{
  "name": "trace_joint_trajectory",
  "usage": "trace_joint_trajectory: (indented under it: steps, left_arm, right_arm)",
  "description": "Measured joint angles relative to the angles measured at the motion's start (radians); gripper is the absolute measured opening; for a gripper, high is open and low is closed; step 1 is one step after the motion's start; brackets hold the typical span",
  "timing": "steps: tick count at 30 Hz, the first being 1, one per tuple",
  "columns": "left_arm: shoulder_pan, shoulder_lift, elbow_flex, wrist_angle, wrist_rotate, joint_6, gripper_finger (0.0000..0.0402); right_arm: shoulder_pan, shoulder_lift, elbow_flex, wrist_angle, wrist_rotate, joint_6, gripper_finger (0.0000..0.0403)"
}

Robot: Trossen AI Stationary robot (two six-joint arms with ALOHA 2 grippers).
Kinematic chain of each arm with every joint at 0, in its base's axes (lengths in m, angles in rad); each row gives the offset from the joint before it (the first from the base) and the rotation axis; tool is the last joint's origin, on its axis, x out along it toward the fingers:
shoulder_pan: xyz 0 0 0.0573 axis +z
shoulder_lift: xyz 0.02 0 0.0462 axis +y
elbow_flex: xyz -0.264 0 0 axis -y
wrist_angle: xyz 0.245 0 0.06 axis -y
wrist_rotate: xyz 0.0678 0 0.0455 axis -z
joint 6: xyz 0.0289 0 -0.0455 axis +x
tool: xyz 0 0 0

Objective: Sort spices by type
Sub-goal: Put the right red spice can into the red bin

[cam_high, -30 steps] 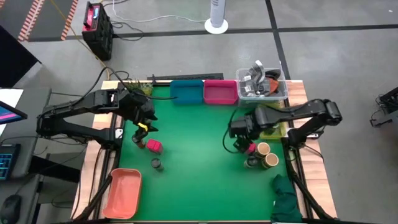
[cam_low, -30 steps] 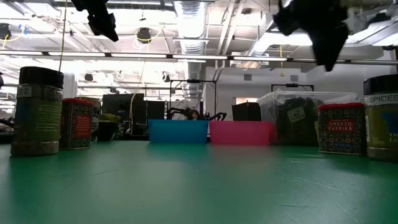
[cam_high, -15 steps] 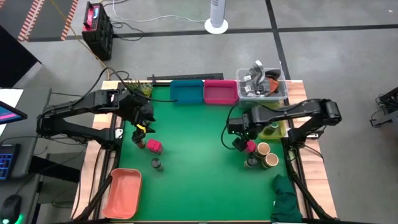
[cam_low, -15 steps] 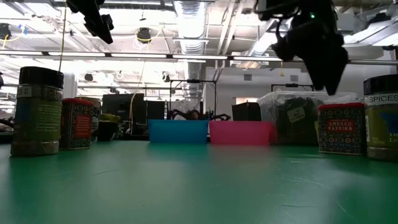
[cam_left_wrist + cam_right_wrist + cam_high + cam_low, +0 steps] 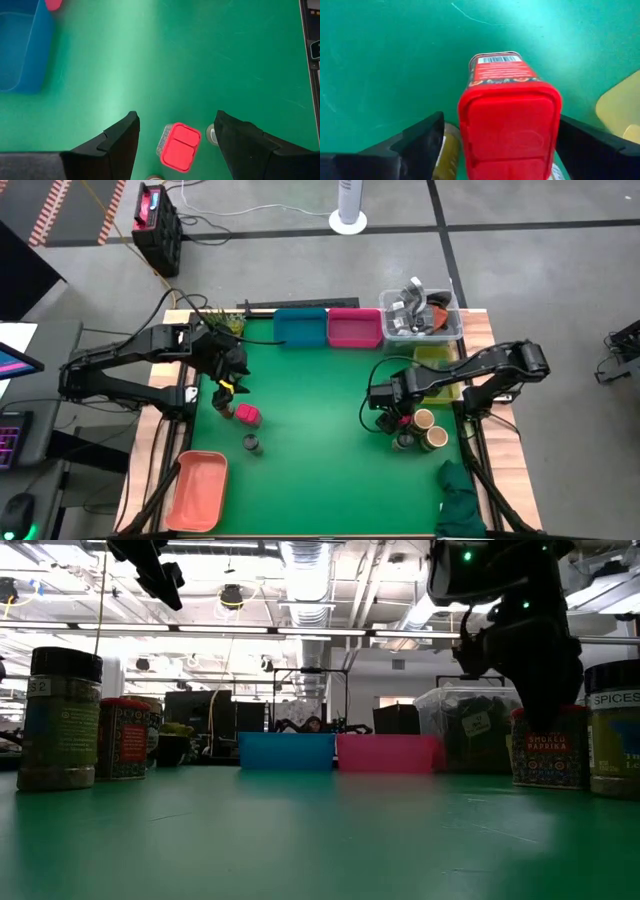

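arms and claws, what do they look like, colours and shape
Both arms are black, jointed in thick segments. The left claw has two broad matte black wedge-shaped fingers; a yellow patch shows near it from above. The right claw has the same dark flat fingers. In the low view a small green light glows on the right arm.

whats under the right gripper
A red-lidded paprika tin stands directly below the right gripper, between its open fingers. The tin's base and the mat beneath it are hidden.
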Motion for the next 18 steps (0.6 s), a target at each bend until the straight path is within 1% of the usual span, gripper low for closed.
trace_joint_trajectory:
  steps: [3, 9, 13, 18]
  left_arm:
    - [0.0, 0.0, 0.0, 0.0, -0.001, 0.0, 0.0244]
    - [0.0, 0.0, 0.0, 0.0, -0.03, 0.0, 0.0244]
    - [0.0, 0.0, 0.001, 0.0, -0.03, -0.008, 0.0244]
    - [0.0, 0.0, 0.001, 0.0, -0.03, -0.013, 0.0244]
  right_arm:
    - [0.0, -0.002, 0.0, 0.003, 0.001, -0.008, 0.0341]
    - [-0.006, -0.001, 0.0, 0.003, 0.002, -0.059, 0.0247]
    - [-0.025, -0.001, 0.008, 0.003, 0.001, -0.066, 0.0242]
    - [-0.055, -0.001, 0.079, -0.029, 0.001, -0.094, 0.0242]
